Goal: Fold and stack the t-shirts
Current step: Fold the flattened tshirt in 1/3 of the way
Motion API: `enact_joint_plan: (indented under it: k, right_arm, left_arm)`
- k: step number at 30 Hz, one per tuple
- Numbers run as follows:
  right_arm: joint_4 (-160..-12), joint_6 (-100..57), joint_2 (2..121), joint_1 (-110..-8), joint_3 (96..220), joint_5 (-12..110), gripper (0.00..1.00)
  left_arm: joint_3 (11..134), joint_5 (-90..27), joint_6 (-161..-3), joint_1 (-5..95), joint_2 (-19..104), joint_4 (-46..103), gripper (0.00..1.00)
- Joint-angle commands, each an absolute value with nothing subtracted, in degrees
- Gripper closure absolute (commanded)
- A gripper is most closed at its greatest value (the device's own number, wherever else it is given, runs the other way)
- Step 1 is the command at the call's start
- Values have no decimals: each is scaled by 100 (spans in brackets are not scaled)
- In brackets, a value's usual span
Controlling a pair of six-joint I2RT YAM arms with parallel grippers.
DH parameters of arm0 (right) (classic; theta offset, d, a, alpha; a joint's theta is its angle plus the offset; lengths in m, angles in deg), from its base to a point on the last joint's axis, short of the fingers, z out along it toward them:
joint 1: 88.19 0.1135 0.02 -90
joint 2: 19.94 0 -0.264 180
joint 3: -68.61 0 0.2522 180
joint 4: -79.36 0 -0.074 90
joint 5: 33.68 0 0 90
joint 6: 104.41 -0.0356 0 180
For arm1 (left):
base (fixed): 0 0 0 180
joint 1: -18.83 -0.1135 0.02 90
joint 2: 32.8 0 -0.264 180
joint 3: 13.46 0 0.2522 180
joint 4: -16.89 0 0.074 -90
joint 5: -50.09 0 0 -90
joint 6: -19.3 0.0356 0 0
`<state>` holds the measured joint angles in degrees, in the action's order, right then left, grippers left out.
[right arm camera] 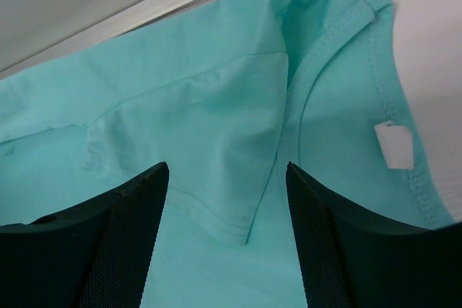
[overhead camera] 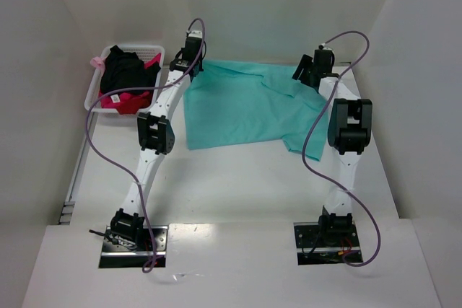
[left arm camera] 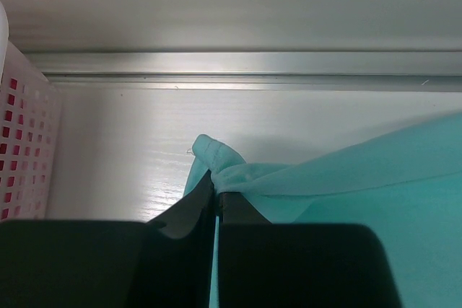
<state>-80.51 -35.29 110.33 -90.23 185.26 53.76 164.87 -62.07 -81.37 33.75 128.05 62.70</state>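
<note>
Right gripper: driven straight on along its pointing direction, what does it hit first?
Most likely the teal t-shirt, the folded layer beside its neckline; gap to it unclear.

top external: overhead, whole table (overhead camera: pixel 238 178)
left wrist: close, faces far edge
right wrist: close, downward
shared: teal t-shirt (overhead camera: pixel 245 106)

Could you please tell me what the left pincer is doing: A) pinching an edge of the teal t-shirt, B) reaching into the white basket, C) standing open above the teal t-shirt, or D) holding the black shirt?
A: the left wrist view shows the left pincer closed on a bunched edge of the teal t-shirt.
</note>
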Motion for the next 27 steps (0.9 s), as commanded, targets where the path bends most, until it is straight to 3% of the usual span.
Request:
enact_joint_plan:
  k: [1,27]
  right_arm:
    - [-8109,-3585,10785,-8899,18494,5246,29]
    - [-8003,-3867,11224,-8793,18292,5457,34]
  left_arm:
    - [16439,-6154,-8080,3403,12382,6220,100]
    - [16053,-6048,-8028,3403,12118,6220,100]
